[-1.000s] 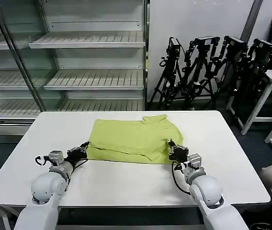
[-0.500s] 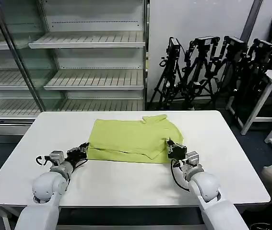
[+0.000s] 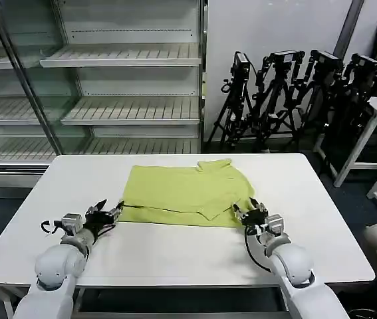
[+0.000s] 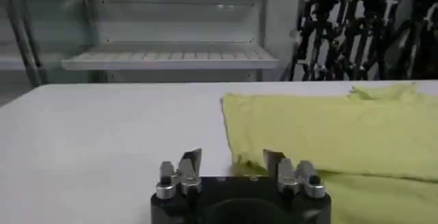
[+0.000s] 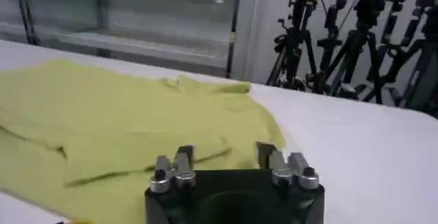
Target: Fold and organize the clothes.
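Left gripper (image 3: 110,211): jaws apart, at shirt's near-left corner.
Right gripper (image 3: 250,212): jaws apart, at near-right corner.
Shirt (image 3: 188,191): folded, flat on table (image 3: 175,256).

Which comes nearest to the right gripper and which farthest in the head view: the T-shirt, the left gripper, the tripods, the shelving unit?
From the right gripper, open at the shirt's near right corner:
1. T-shirt, right beside it, mid-table.
2. Left gripper, open, across the table at the shirt's near left corner.
3. Tripods, behind the table on the right.
4. Shelving unit, back left.

Tripods and shelving are too close to call.
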